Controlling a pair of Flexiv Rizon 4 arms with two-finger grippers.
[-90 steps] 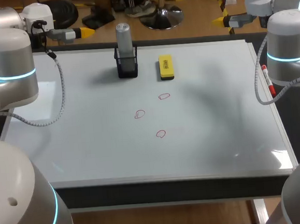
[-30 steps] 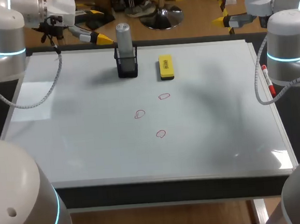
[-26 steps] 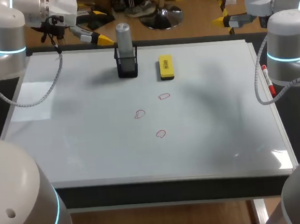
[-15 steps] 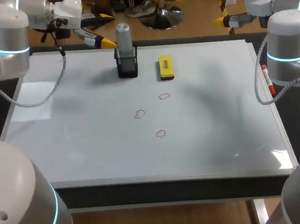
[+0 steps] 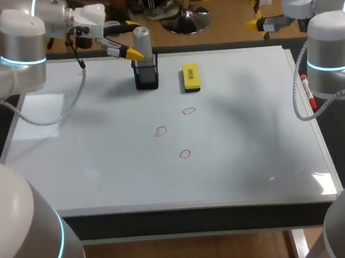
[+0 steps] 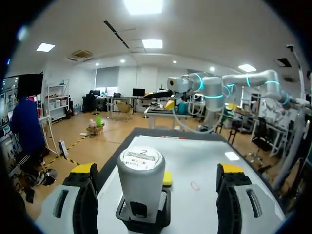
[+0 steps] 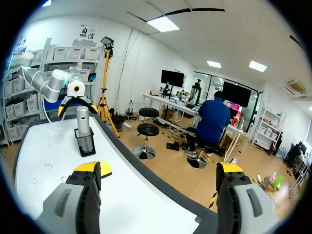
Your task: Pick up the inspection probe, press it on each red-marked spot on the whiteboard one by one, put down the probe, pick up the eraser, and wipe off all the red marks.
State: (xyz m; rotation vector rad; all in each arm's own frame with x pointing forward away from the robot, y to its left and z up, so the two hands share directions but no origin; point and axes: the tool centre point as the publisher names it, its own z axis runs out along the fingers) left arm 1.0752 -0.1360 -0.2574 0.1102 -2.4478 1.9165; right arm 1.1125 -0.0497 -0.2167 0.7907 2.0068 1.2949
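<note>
– At the far edge of the whiteboard (image 5: 104,170), what is standing between the yellow tips?
– The inspection probe (image 5: 142,43): a smooth grey cylinder with a flat, labelled top, standing upright in a small black square holder (image 5: 146,78). The left gripper (image 5: 132,39) is reaching in level with the probe's upper half. Its fingers are spread wide, one on each side of the cylinder. The left wrist view is showing a clear gap on both sides, so nothing is being gripped.
– And the other task items?
– The eraser (image 5: 190,77), a yellow rectangular block with a dark lower edge, is lying flat just beside the holder, on the side away from the left arm. Three small red marks (image 5: 185,154), hand-drawn loops, are sitting on the glossy white surface nearer the middle, well apart from the probe.
– What is the right arm doing?
– The right gripper (image 5: 255,21) is hanging beyond the board's far edge, near its right corner, fingers wide apart and holding nothing. A red-and-white marker (image 5: 307,92) is lying along the board's right frame.
</note>
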